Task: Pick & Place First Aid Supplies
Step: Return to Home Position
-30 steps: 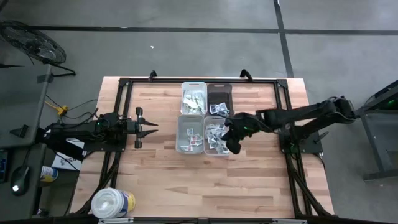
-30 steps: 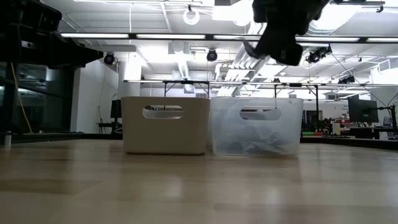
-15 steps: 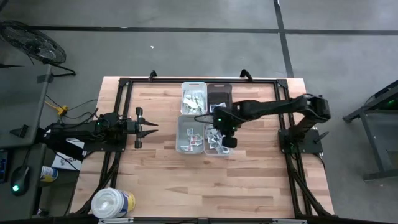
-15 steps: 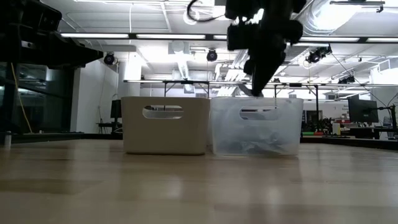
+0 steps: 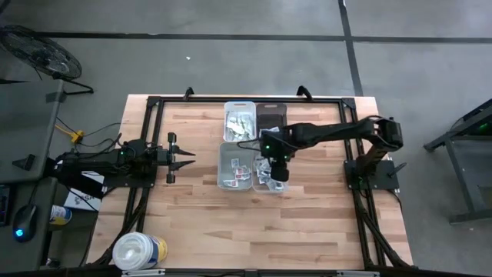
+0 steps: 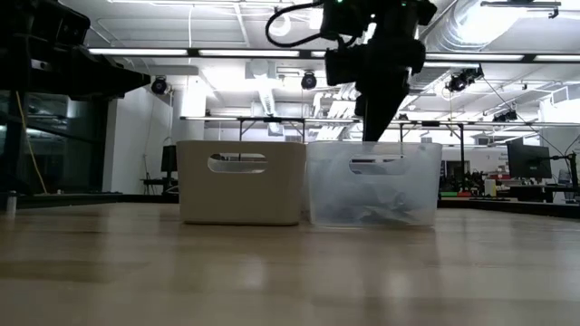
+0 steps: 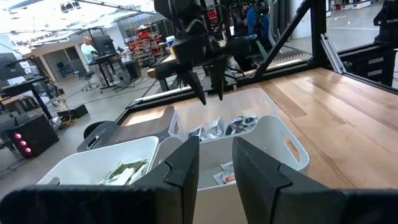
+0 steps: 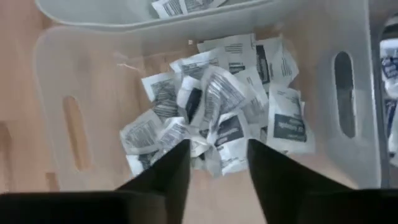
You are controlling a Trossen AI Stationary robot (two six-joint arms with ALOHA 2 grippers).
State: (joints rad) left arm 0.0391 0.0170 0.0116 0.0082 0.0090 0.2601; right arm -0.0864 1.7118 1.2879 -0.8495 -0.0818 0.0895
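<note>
Packets (image 8: 217, 118) of first aid supplies lie heaped in the transparent bin (image 6: 417, 181), straight below the right gripper (image 8: 217, 144).

On the wooden table (image 5: 307, 223) the right arm (image 5: 338, 132) stretches from its base at the right edge inward to the middle. The left arm (image 5: 100, 163) waits level along the left edge, and the left gripper (image 5: 183, 156) points at the bins from well apart, fingers parted and empty. A big white round tub (image 5: 138, 250) stands at the front left corner.

Four bins sit packed together in a square. The transparent one is front right, touching the white bin (image 6: 240, 199) on its left. Behind them are a dark bin (image 5: 270, 114) and a pale bin (image 5: 239, 105) holding greenish packs.

The right gripper hangs pointing down with its fingertips about level with the transparent bin's rim, partly open, nothing between them. The gap between the fingers seems to run along the line between the bin's two handle cut-outs, its long axis. This arm is by far the nearer to the pile.

With nothing held, the step in hand looks like a retreat. A straight lift would clear the rim before the arm swings back toward its base.

Each packet is small, flat and white with dark print. They overlap at all angles, some crumpled, spread over much of the bin's length.
</note>
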